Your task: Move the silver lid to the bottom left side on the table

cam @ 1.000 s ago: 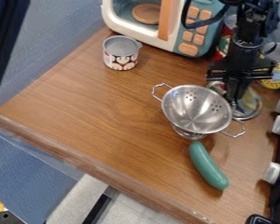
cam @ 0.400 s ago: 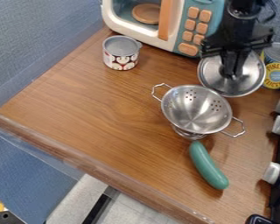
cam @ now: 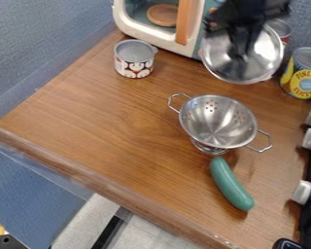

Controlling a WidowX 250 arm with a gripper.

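Look first to the round silver lid (cam: 265, 56): held at the far right, beyond the footed steel colander (cam: 217, 121) and well apart from the goal. See the black two-finger pincer (cam: 239, 54) at the middle of the lid, clamped on it, apparently by the knob, though too dark there to be sure. Judge the grasp as done and the carry as the step in hand, with the placing yet to come.

Just left of the lid, notice the cream and teal toy microwave (cam: 159, 41); to its right, the yellow-labelled tin can (cam: 304, 77), and behind it, a partly hidden can (cam: 281, 30). Farther left, find the short open tin with printed faces (cam: 134, 61). Nearer, just beside the colander, see the green cucumber-shaped toy (cam: 231, 185), lying on the brown wooden worktop (cam: 99, 121).

Next, carry the lid left and nearer, high enough to pass over the colander and its wire handles or round its far side, between it and the short tin. Then lower gently at the near left, well inside the worktop's edge, and let go only once resting flat. Beware of swinging or slipping at the knob, and of tipping over the edge.
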